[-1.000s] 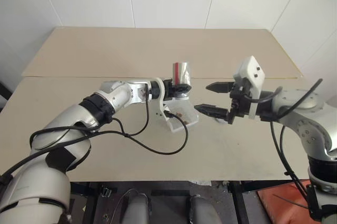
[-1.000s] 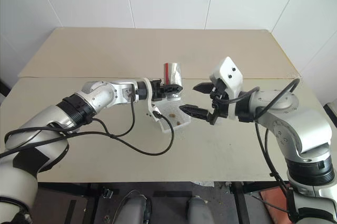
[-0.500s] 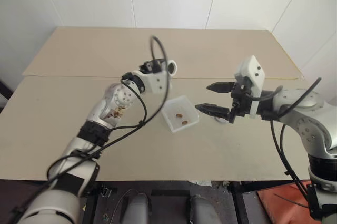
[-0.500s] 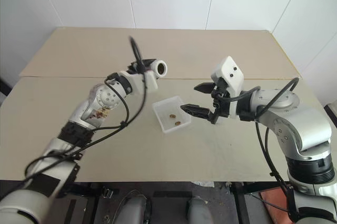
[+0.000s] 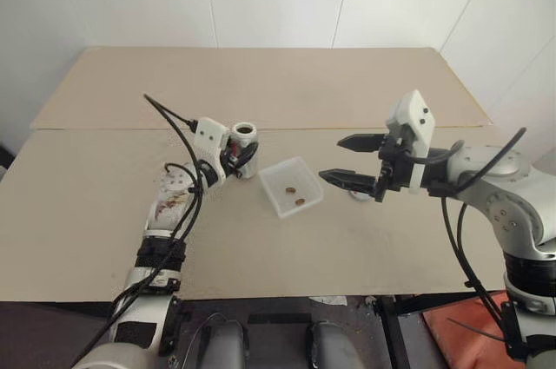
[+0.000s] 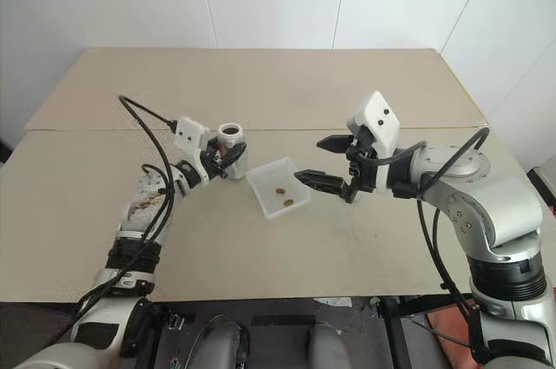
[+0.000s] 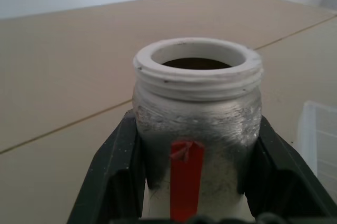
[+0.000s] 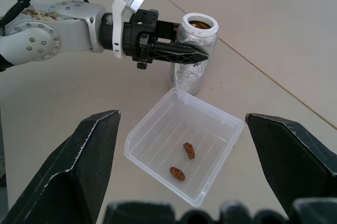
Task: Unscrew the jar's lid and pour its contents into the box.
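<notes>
So the table (image 5: 104, 204) fills most of the frame, the box (image 5: 287, 187) sits dead centre with two brown pieces (image 5: 295, 194) inside. Right gripper (image 5: 346, 161) hovers right of it, fingers wide apart. Left gripper (image 5: 236, 156) is clamped on the upright, lidless jar (image 5: 245, 148), centre-left.

Uncapped jar (image 5: 245, 148) upright on table beside translucent box (image 5: 291, 187) holding two brown pieces (image 8: 183, 161).
</notes>
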Motion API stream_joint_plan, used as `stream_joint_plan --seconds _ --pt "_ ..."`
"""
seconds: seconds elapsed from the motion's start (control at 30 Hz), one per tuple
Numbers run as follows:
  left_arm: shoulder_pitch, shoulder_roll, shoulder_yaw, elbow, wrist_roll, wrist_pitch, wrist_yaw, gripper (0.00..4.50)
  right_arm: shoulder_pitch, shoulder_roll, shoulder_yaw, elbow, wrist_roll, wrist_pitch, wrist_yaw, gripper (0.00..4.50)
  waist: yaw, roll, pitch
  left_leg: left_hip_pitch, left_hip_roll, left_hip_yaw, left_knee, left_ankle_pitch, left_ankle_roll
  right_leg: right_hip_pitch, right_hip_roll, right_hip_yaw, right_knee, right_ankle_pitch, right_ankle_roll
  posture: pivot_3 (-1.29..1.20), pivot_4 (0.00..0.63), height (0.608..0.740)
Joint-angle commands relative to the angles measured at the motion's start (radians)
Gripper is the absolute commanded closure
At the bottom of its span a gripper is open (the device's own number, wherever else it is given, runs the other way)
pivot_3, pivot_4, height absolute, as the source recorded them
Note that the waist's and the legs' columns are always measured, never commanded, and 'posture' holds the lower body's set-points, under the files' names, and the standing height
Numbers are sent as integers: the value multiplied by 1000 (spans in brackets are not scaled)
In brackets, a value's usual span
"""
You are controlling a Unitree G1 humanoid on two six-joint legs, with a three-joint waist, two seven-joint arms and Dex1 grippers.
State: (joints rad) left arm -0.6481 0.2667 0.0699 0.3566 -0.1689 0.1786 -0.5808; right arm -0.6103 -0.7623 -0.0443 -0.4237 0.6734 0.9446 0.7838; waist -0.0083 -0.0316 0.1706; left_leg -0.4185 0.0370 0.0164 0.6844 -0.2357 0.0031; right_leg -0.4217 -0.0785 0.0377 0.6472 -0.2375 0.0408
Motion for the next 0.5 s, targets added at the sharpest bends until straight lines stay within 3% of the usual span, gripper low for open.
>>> stream_joint_plan --seconds 0.03,0.17,0.4,0.5 --pt "13 2 -3 8 0 -90 -10 2489 -5 -4 -33 -42 20 -13 -5 18 0 0 0 0 0 0 0 0 0 0 0 0 0 0 0 0 150 740" --pt "34 6 -9 2 -1 -100 -19 2489 3 -3 -35 -52 28 -12 -9 18 -1 0 0 0 0 0 0 0 0 0 0 0 0 0 0 0 150 740" --pt "93 31 -24 -69 3 -104 -43 140 6 2 -30 -53 30 -19 -14 0 -3 0 0 1 0 0 0 0 0 0 0 0 0 0 0 0 150 740" --pt "158 70 -33 -157 4 -91 -68 63 9 4 -26 -54 27 -22 -14 0 -6 0 0 1 0 0 -1 0 0 0 0 1 0 0 0 0 150 740"
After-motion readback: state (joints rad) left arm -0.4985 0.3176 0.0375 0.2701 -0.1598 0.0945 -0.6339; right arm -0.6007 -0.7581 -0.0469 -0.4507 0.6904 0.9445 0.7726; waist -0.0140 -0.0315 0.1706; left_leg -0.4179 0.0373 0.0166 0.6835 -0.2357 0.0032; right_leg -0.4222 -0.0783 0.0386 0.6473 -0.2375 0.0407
